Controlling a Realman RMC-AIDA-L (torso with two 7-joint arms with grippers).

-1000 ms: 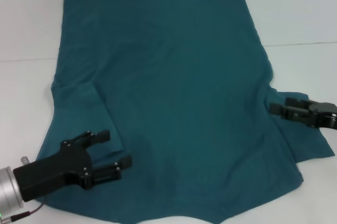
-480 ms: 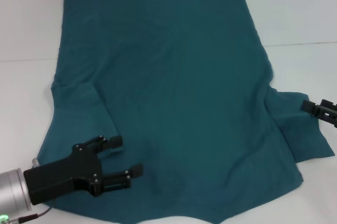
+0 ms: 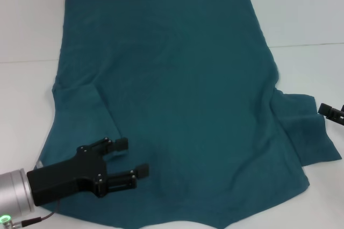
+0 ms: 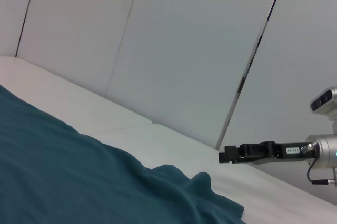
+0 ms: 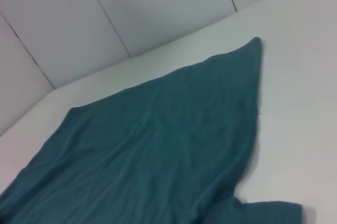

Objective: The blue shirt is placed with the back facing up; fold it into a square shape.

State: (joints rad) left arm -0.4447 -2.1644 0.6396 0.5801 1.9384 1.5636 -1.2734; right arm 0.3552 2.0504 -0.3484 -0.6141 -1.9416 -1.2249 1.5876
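The blue shirt (image 3: 172, 100) lies spread on the white desk (image 3: 306, 19), the left gripper (image 3: 128, 159) over its near-left corner with jaws open, the right gripper (image 3: 329, 112) just beside the right sleeve, its jaws open too.

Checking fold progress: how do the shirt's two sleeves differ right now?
The left sleeve of the blue shirt lies folded in over the body; the right sleeve lies spread out on the table. The open left gripper is over the shirt beside its sleeve; the right gripper sits just off its sleeve's edge.
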